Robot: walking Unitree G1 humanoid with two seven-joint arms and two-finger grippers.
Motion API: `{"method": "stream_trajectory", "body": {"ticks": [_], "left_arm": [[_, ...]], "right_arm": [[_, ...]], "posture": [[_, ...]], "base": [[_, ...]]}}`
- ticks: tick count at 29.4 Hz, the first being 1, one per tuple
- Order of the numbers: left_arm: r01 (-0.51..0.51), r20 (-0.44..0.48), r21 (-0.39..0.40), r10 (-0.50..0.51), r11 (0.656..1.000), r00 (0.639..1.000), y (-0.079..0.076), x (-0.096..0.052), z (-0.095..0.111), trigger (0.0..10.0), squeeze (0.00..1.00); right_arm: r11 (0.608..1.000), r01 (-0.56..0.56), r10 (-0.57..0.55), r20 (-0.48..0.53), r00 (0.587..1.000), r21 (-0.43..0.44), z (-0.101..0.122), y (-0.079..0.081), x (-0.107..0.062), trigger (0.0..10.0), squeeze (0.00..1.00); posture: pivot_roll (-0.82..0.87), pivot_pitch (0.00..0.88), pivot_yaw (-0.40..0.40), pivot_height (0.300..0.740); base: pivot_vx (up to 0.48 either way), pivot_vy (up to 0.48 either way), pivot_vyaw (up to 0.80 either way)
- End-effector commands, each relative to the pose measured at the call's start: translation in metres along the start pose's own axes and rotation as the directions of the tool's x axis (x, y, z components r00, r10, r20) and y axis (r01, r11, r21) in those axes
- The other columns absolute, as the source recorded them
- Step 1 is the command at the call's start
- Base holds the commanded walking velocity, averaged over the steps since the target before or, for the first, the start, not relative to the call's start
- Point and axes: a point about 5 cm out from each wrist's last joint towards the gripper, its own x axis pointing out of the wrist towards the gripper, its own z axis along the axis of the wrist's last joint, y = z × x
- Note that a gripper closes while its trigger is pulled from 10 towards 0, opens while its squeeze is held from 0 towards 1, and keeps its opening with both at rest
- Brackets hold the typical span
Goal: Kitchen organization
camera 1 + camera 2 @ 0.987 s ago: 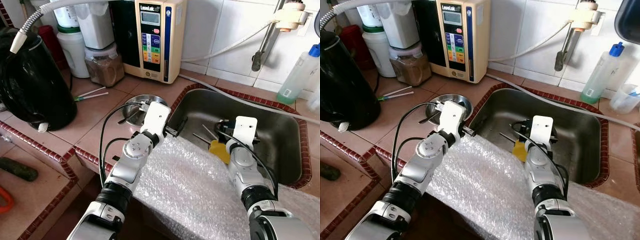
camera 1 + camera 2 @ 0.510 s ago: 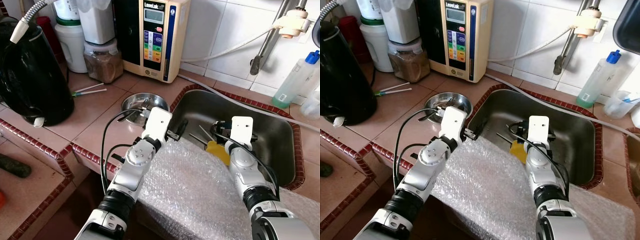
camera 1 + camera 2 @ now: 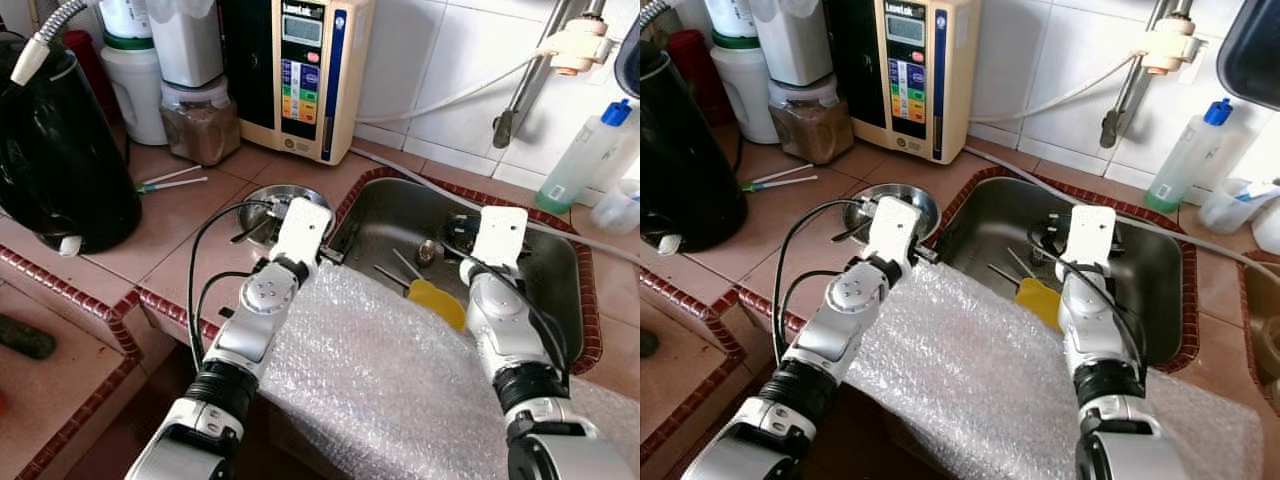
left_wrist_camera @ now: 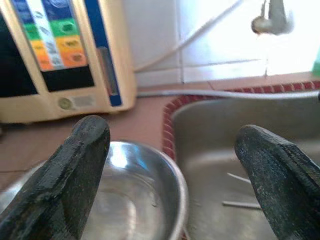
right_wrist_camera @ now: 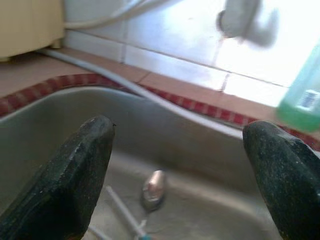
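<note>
Directly ahead of the right gripper (image 5: 175, 175), fingers spread, a spoon (image 5: 152, 189) lies in the sink (image 3: 560, 275); the left gripper (image 4: 170, 175), also spread, hovers over a steel bowl (image 4: 140, 195).

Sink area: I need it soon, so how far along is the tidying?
Nothing looks finished yet. The utensils and a yellow item lie in the sink, and the steel bowl sits on the counter beside it. In hand: nothing; the left gripper is open above the bowl's rim, the right gripper open over the basin. Left to do: clear the utensils and the bowl.
</note>
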Motion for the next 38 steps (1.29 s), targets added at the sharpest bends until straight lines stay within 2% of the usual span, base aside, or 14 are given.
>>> {"method": "stream_trajectory", "body": {"ticks": [1, 3, 4, 5, 6, 7, 12, 16, 22, 28, 34, 35, 36, 38], "left_arm": [[-0.06, 0.055, 0.053, 0.057, 0.997, 0.997, 0.009, 0.006, 0.016, 10.0, 0.0], [-0.074, 0.054, 0.057, 0.071, 0.996, 0.996, 0.011, 0.006, 0.017, 10.0, 0.0], [-0.123, 0.053, 0.047, 0.12, 0.991, 0.991, 0.017, 0.006, 0.017, 10.0, 0.0], [-0.16, 0.048, 0.031, 0.159, 0.987, 0.986, 0.023, 0.006, 0.018, 10.0, 0.0], [-0.184, 0.045, 0.02, 0.183, 0.983, 0.982, 0.026, 0.005, 0.018, 10.0, 0.0], [-0.219, 0.03, 0.028, 0.218, 0.975, 0.975, 0.031, 0.004, 0.016, 10.0, 0.0], [-0.308, -0.055, 0.019, 0.309, 0.951, 0.95, 0.048, -0.004, 0.0, 10.0, 0.0], [-0.324, -0.105, 0.008, 0.323, 0.946, 0.941, 0.056, -0.009, -0.006, 10.0, 0.0], [-0.282, -0.186, 0.027, 0.282, 0.959, 0.941, 0.054, -0.013, -0.018, 10.0, 0.0], [-0.199, -0.247, 0.02, 0.198, 0.98, 0.949, 0.048, -0.008, -0.023, 10.0, 0.0], [-0.155, -0.331, -0.041, 0.133, 0.987, 0.934, 0.047, -0.003, -0.028, 10.0, 0.0], [-0.155, -0.344, -0.052, 0.128, 0.987, 0.93, 0.046, -0.003, -0.029, 9.9, 0.0], [-0.164, -0.353, -0.067, 0.13, 0.984, 0.927, 0.047, -0.003, -0.03, 9.1, 0.0], [-0.165, -0.364, -0.071, 0.128, 0.984, 0.922, 0.049, -0.003, -0.031, 8.9, 0.0]], "right_arm": [[1.0, -0.02, 0.02, 0.021, 1.0, 0.015, 0.01, 0.006, 0.005, 10.0, 0.6], [1.0, -0.022, 0.021, 0.02, 1.0, 0.017, 0.01, 0.008, 0.005, 10.0, 0.55], [0.999, -0.027, 0.027, 0.016, 1.0, 0.018, 0.01, 0.01, 0.006, 10.0, 0.41], [0.999, -0.036, 0.036, 0.014, 0.999, 0.02, 0.011, 0.012, 0.006, 10.0, 0.19], [0.999, -0.044, 0.043, 0.013, 0.999, 0.02, 0.012, 0.014, 0.006, 10.0, 0.19], [0.998, -0.055, 0.055, 0.012, 0.998, 0.028, 0.013, 0.016, 0.006, 10.0, 0.0], [0.985, -0.16, 0.16, 0.012, 0.987, 0.056, 0.016, 0.031, 0.005, 10.0, 0.0], [0.925, -0.369, 0.365, 0.062, 0.929, 0.085, 0.033, 0.048, -0.006, 10.0, 0.0], [0.896, -0.439, 0.433, 0.093, 0.897, 0.064, 0.042, 0.037, -0.024, 10.0, 0.0], [0.843, -0.535, 0.528, 0.109, 0.842, 0.048, 0.05, 0.029, -0.042, 10.0, 0.0], [0.805, -0.593, 0.588, 0.119, 0.8, 0.013, 0.062, 0.039, -0.05, 10.0, 0.0], [0.797, -0.604, 0.599, 0.12, 0.792, 0.009, 0.063, 0.041, -0.051, 10.0, 0.0], [0.79, -0.612, 0.607, 0.122, 0.785, 0.008, 0.064, 0.044, -0.052, 10.0, 0.0], [0.782, -0.623, 0.617, 0.12, 0.777, 0.012, 0.065, 0.046, -0.055, 10.0, 0.0]], "posture": [[0.08, 0.0, -0.068, 0.74], [0.08, 0.0, -0.068, 0.74], [0.1, 0.0, -0.08, 0.74], [0.11, 0.0, -0.081, 0.74], [0.12, 0.0, -0.087, 0.74], [0.12, 0.0, -0.092, 0.74], [0.12, 0.0, -0.089, 0.74], [0.11, 0.0, -0.069, 0.74], [0.08, 0.0, -0.045, 0.74], [0.06, 0.0, -0.027, 0.74], [0.05, 0.0, -0.023, 0.74], [0.05, 0.0, -0.023, 0.74], [0.05, 0.0, -0.022, 0.74], [0.05, 0.0, -0.02, 0.74]], "base": [[0.0, 0.0, 0.0], [0.0, 0.0, 0.0], [0.0, 0.0, 0.0], [0.0, 0.0, 0.0], [0.0, 0.0, 0.0], [0.0, 0.0, 0.0], [0.0, 0.0, 0.0], [0.0, 0.0, 0.0], [0.0, 0.0, 0.0], [0.0, 0.0, 0.0], [0.0, 0.0, 0.0], [0.0, 0.0, 0.0], [0.0, 0.0, 0.0], [0.0, 0.0, 0.0]]}}
